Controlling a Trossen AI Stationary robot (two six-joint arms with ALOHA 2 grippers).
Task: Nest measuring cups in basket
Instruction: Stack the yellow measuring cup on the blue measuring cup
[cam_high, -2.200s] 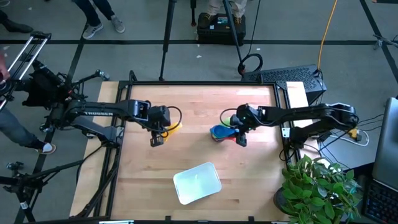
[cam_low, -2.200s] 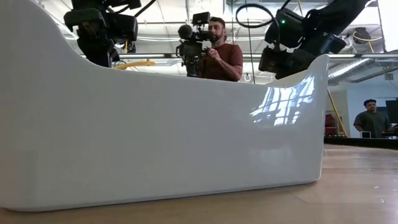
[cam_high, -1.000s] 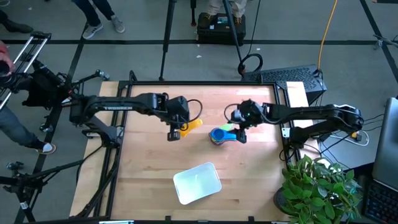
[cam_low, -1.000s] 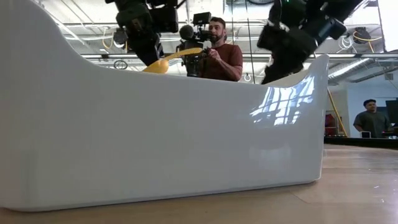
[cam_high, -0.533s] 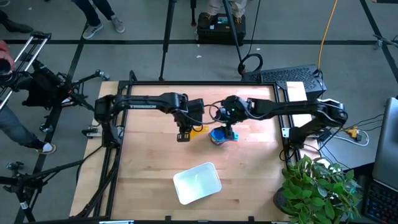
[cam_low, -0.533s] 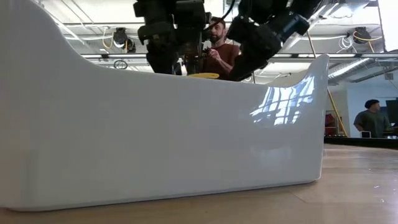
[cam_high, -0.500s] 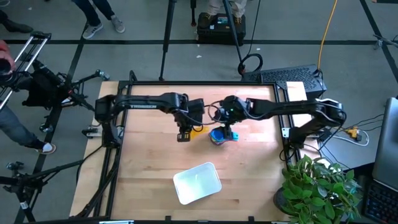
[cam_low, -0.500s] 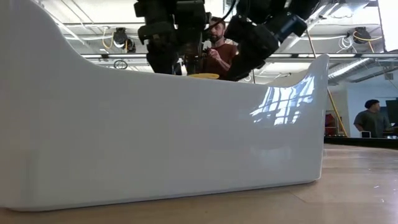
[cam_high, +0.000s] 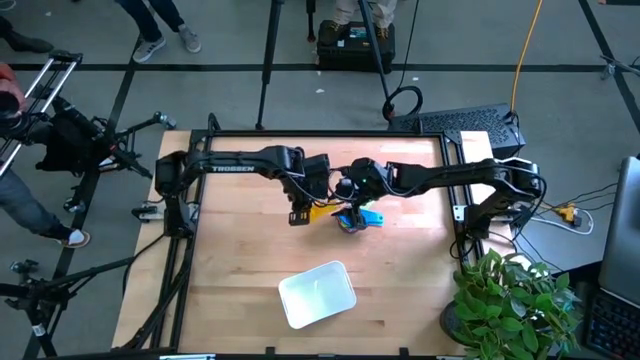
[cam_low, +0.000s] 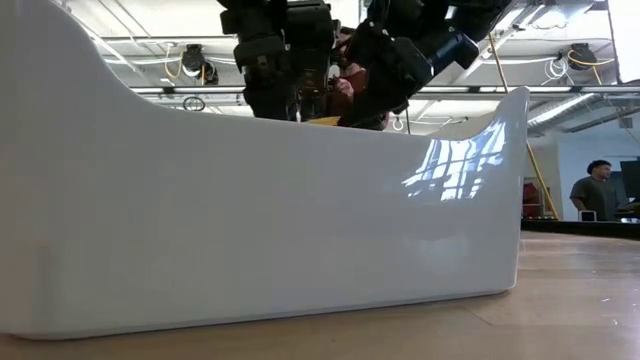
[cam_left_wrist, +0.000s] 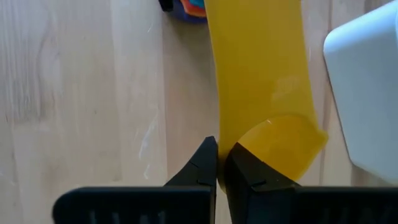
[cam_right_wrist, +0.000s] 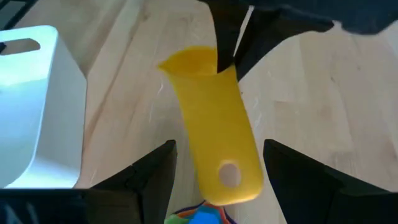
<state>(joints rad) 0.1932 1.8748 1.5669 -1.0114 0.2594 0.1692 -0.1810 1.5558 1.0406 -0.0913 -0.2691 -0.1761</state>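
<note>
Yellow cup (cam_high: 322, 211) now between right tool (cam_high: 349, 213).

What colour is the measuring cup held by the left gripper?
Yellow. The measuring cup shows best in the right wrist view, pinched by the left gripper.

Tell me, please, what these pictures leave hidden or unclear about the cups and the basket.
- Low view: the basket wall fills the picture and hides the stack and the table behind it.
- High view: both grippers cover most of the stack, so its cups cannot be counted.
- Left wrist view: the yellow cup shows its rim; the handle's end is cut off by the edge.
- Right wrist view: the stack is cut off at the edge.
</note>
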